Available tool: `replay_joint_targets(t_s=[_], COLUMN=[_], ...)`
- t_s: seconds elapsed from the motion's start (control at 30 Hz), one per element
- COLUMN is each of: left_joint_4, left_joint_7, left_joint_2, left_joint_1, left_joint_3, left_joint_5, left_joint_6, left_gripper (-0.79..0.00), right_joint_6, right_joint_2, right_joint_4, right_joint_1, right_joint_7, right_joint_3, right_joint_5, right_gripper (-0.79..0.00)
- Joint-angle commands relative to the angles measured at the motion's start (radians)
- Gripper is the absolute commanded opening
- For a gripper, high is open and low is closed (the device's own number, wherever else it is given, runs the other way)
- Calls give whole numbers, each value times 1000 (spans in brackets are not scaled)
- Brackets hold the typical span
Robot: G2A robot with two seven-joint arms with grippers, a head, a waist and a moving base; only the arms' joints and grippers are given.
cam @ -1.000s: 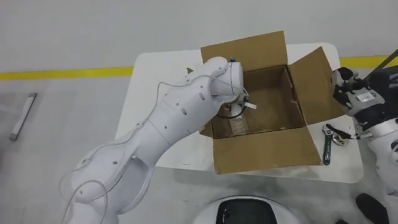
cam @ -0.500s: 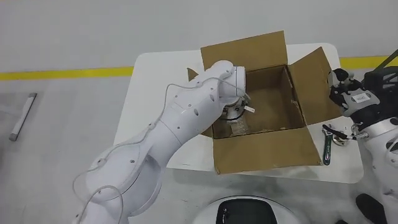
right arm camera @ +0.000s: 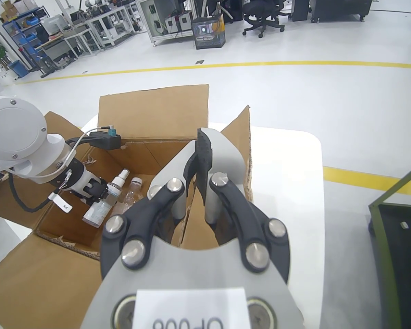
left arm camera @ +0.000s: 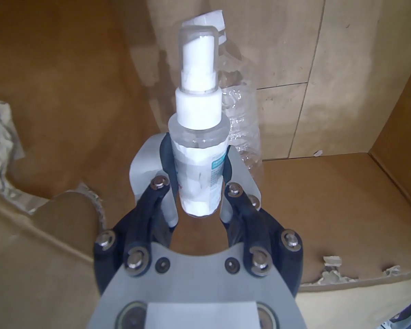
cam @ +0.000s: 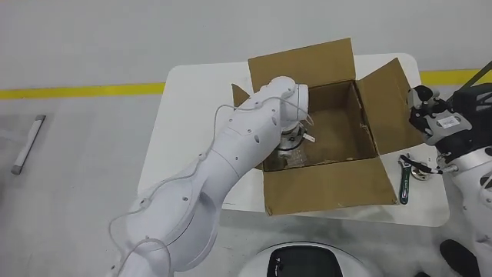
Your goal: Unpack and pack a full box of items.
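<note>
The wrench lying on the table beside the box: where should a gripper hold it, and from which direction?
Take the wrench at the middle of its straight handle, from straight above, fingers across its width. It lies flat on the table, so probably only its long edges can be pinched, and the box wall stands close beside it.

Open cardboard box (cam: 323, 188), clear white-capped spray bottle (left arm camera: 198, 166) tilted inside.
</note>
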State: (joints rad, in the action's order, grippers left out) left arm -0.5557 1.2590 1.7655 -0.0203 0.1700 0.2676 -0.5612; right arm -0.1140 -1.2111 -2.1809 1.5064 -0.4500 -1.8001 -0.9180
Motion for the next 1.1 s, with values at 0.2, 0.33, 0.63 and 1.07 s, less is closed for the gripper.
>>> replay_joint_targets(t_s=[0.2, 0.33, 0.63, 1.07], left_joint_4=[63, 50, -119, -661], left_joint_7=[12, 24, -74, -185], left_joint_2=[46, 61, 10, -219], left_joint_1=[15, 36, 99, -15], left_joint_3=[0, 0, 126, 410], left_joint_5=[16, 38, -5, 243], left_joint_6=[12, 24, 82, -48], left_gripper=[0, 0, 0, 0], right_joint_6=[0, -1, -1, -7], right_joint_2=[3, 5, 8, 12], right_joint_4=[4, 5, 6, 13], right_joint_1=[-2, -4, -4, 3], right_joint_7=[1, 0, -1, 56], right_joint_3=[0, 2, 6, -45], right_joint_5=[3, 1, -5, 16], right_gripper=[-785, -785, -785, -782])
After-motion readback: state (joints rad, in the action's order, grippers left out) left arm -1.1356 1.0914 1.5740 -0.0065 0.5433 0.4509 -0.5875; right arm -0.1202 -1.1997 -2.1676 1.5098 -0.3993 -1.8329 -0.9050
